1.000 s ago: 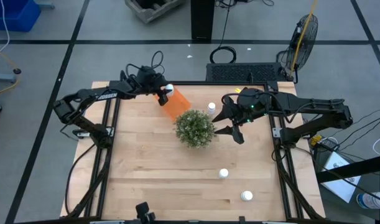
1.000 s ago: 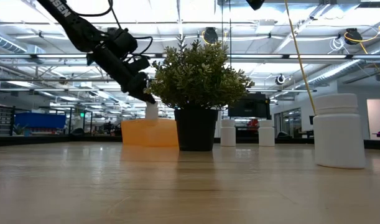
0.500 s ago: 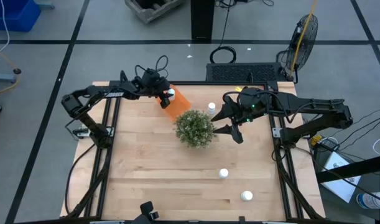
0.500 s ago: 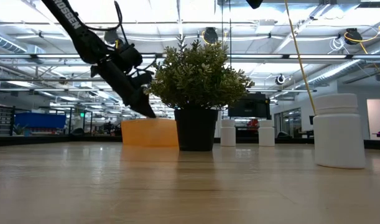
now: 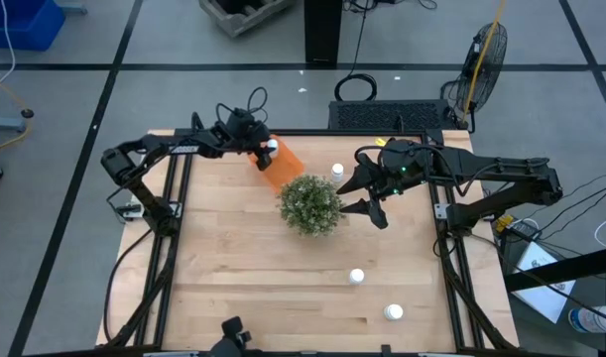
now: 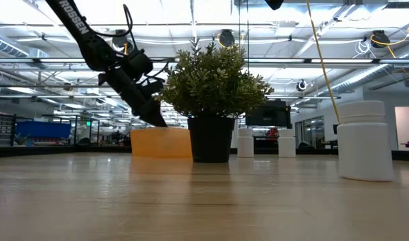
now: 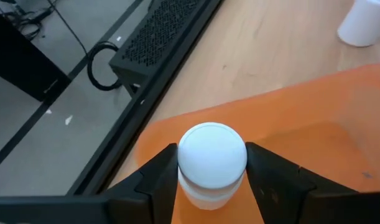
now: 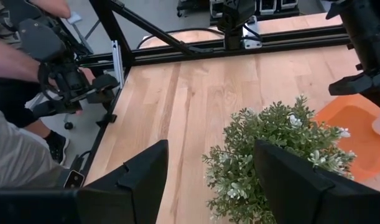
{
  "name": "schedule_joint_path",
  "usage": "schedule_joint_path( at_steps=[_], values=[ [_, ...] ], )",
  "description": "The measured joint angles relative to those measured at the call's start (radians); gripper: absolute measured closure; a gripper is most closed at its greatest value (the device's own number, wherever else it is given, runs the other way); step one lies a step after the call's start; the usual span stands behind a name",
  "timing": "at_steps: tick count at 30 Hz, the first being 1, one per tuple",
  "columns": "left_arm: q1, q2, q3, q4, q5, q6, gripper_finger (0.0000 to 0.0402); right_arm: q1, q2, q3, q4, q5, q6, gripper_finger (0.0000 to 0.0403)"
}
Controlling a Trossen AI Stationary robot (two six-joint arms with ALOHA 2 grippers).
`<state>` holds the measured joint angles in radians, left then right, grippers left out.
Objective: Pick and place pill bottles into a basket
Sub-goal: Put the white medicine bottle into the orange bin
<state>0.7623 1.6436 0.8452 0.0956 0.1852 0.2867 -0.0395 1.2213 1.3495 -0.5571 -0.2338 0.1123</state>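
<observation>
Bottle sits between my left gripper's fingers, over the inside of the basket. The fingers look narrow and close against its sides; I cannot tell whether they are pinching or just letting go. In the high view the left gripper is at the basket's far corner, by the table's back edge.

Step in hand, as I judge it: the drop. To do it well I spread the fingers only once the bottle is low over the orange floor, so it lands upright and does not roll toward the rim. Then I lift straight up before swinging away, to avoid clipping the wall.

Right gripper hovers beside the plant, fingers spread, holding nothing.

Outward: one bottle stands just behind the plant, near the basket. Two more stand well apart toward the near edge.
</observation>
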Motion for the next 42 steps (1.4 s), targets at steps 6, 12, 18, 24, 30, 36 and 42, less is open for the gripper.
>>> schedule_joint_path(
  at_steps=[6,12,18,24,30,36,42],
  values=[
    [0.021,0.000,0.000,-0.003,0.018,0.004,0.0213,0.000,0.000,0.000,0.005,-0.003,0.000,0.0177],
    [0.025,0.000,0.000,-0.003,0.043,0.002,0.0212,0.000,0.000,0.000,0.007,-0.003,0.000,0.0177],
    [0.025,0.000,0.000,-0.004,0.044,0.006,0.0211,0.000,0.000,0.000,0.007,-0.004,0.004,0.0177],
    [0.025,0.014,0.000,-0.001,0.048,0.003,0.0211,0.000,0.000,0.000,0.007,-0.004,0.007,0.0177],
    [0.024,0.045,0.002,0.004,0.074,-0.008,0.0211,0.003,0.000,0.000,0.007,-0.004,0.015,0.0177],
    [0.024,0.049,0.002,0.011,0.079,-0.007,0.0210,0.003,0.000,0.000,0.006,-0.006,0.033,0.0177],
    [0.025,0.049,0.002,0.011,0.079,-0.006,0.0210,0.003,0.000,0.000,0.000,-0.006,0.031,0.0177]
  ],
)
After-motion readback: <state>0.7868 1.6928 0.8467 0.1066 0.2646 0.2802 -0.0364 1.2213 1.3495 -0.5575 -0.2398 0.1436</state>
